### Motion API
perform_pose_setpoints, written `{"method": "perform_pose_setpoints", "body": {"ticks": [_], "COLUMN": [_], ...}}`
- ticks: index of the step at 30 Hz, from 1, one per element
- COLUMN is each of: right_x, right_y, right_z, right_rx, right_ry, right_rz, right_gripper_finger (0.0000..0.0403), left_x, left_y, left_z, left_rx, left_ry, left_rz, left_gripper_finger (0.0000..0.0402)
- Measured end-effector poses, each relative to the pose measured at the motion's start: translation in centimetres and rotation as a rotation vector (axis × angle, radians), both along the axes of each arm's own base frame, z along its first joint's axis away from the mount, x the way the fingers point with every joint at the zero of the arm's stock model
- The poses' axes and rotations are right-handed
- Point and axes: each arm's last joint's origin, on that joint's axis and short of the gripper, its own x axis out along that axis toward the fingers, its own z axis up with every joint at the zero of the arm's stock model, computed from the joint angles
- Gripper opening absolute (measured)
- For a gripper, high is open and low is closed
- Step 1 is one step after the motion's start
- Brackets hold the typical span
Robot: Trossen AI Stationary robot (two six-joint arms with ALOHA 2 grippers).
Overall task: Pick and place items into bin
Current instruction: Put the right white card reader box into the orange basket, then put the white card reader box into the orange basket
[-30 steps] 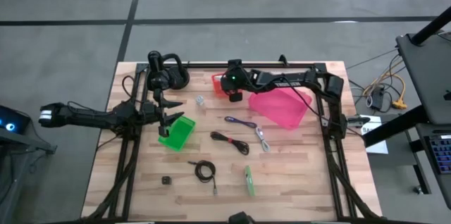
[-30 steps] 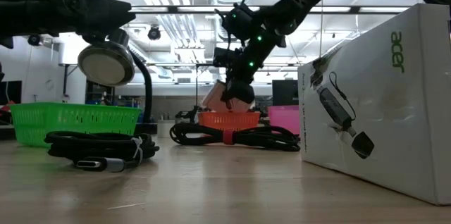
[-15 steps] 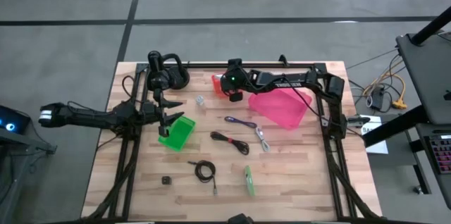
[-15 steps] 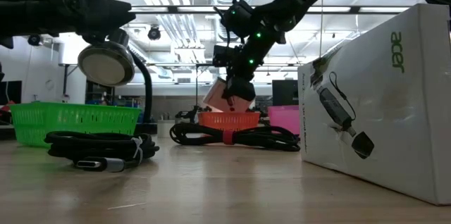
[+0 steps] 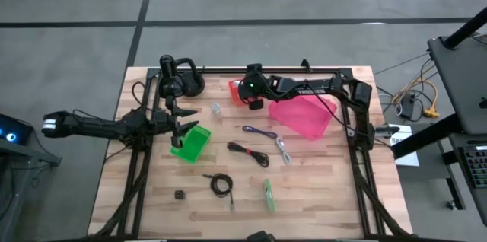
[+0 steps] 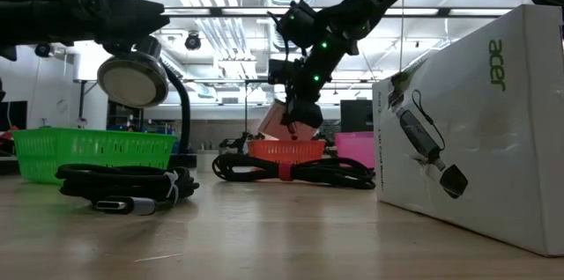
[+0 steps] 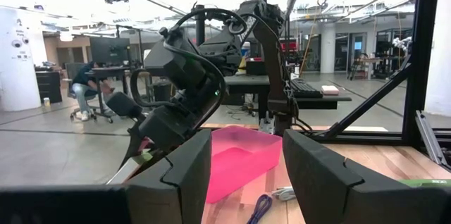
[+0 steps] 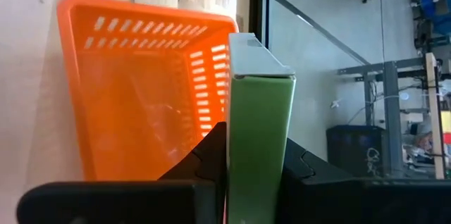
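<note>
My right gripper (image 5: 252, 101) is shut on a slim green packet (image 8: 259, 132) over the orange bin (image 5: 235, 90), which also shows in the right wrist view (image 8: 141, 97). My left gripper (image 5: 183, 124) is open and empty above the green bin (image 5: 192, 143). On the table lie a purple cable (image 5: 260, 132), a black cable (image 5: 247, 153), a pale cable (image 5: 283, 149), a coiled black cable (image 5: 221, 185), a second green packet (image 5: 268, 194), a tiny black block (image 5: 179, 194) and a tiny white piece (image 5: 216, 109). My right gripper pinches the green packet between its two fingers (image 8: 211, 157), one on each broad side. The packet's far end (image 8: 255, 58) sticks out past the fingertips. The fingers slant down from the table's right. The packet is lifted clear, above the orange bin's far rim.
A pink bin (image 5: 303, 115) lies tilted under the right arm. A black gooseneck device (image 5: 179, 78) stands at the far left by the left gripper. A white box (image 6: 476, 121) stands close to the low camera. Bare wood shows along the near edge.
My right gripper has turned a little over the orange bin, and the packet in it has tipped with it, staying clear of the bin.
</note>
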Motion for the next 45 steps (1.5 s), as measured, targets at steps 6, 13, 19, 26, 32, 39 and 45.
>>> {"method": "perform_pose_setpoints", "body": {"ticks": [6, 13, 19, 26, 32, 39, 45], "right_x": [0.0, 0.0, 0.0, 0.0, 0.0, -0.3, -1.1], "right_y": [0.0, 0.0, 0.0, 0.0, 0.0, 0.6, 2.0], "right_z": [0.0, 0.0, 0.0, 0.0, 0.2, 2.2, 5.8], "right_rx": [0.0, 0.0, 0.001, 0.0, -0.026, -0.075, -0.078], "right_ry": [0.007, 0.006, 0.005, 0.003, 0.013, -0.017, -0.131], "right_rz": [-0.002, -0.002, -0.002, -0.002, -0.012, -0.024, -0.028], "right_gripper_finger": [0.0054, 0.0066, 0.0115, 0.0156, 0.0171, 0.0173, 0.0171], "left_x": [0.0, 0.0, 0.0, 0.0, 0.0, 0.0, 0.0], "left_y": [0.0, 0.0, 0.0, 0.0, 0.0, 0.0, 0.0], "left_z": [0.0, 0.0, 0.0, 0.0, 0.0, 0.0, 0.0], "left_rx": [0.0, 0.0, 0.0, 0.0, 0.0, 0.0, 0.0], "left_ry": [0.0, 0.0, 0.0, 0.0, 0.0, 0.0, 0.001], "left_rz": [0.0, 0.0, 0.0, -0.001, -0.001, -0.001, 0.0], "left_gripper_finger": [0.0162, 0.0162, 0.0162, 0.0162, 0.0162, 0.0162, 0.0162]}}
